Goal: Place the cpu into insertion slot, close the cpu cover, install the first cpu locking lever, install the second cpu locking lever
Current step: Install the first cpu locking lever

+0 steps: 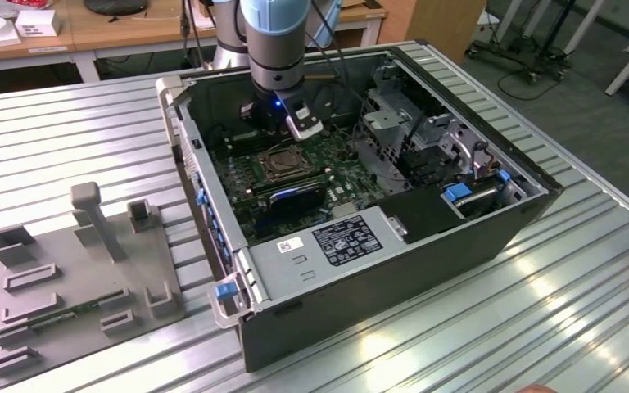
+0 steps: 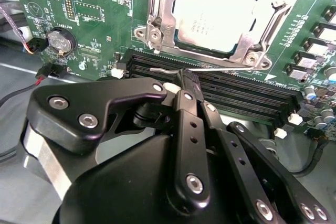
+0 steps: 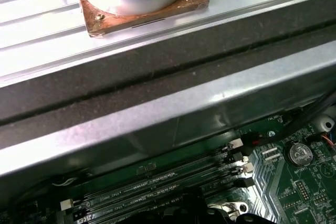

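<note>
computer case [image 1: 402, 270] mid-desk [image 1: 74, 131] | fixture plate [image 1: 74, 278] by desk's near corner, exterior view's left | cpu [image 2: 215, 17] in insertion slot [image 1: 265, 157] inside case, cpu cover [image 2: 163, 9] framing it | my claw [image 2: 185, 80] over memory slots [image 2: 247, 98] beside it

Print on the cpu [image 2: 212, 17] and the case sticker [image 1: 347, 237] — none readable.

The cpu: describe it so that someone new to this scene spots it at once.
Look inside the open black computer case at the green circuit board. Beside the long black memory slots sits a silvery cpu cover; the cpu is the flat, pale metal square showing through its window, larger than any chip nearby.
</note>
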`<state>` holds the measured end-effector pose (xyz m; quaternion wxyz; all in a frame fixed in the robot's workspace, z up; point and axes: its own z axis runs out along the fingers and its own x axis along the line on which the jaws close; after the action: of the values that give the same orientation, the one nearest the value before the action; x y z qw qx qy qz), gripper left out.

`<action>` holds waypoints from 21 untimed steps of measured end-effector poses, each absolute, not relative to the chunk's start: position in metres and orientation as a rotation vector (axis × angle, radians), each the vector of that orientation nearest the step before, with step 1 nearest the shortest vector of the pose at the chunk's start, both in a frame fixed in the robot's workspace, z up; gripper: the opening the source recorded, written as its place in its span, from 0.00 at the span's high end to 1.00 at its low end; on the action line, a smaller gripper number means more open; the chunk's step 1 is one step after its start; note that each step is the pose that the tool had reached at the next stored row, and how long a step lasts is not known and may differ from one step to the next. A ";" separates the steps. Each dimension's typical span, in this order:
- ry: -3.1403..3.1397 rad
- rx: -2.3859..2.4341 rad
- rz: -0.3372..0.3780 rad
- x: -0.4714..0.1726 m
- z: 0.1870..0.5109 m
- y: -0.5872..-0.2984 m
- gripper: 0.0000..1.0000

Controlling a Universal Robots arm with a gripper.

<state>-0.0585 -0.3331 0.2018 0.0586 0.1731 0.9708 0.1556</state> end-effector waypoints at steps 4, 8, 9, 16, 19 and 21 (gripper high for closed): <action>2.941 0.524 0.471 -0.059 0.202 -0.332 0.89; 2.941 0.524 0.472 -0.059 0.202 -0.331 0.89; 2.941 0.524 0.472 -0.059 0.202 -0.331 0.89; 2.941 0.525 0.471 -0.059 0.202 -0.331 0.89; 2.941 0.525 0.471 -0.060 0.202 -0.330 0.89; 2.941 0.525 0.472 -0.060 0.202 -0.330 0.89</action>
<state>-0.0604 -0.3303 0.2016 0.0588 0.1733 0.9707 0.1557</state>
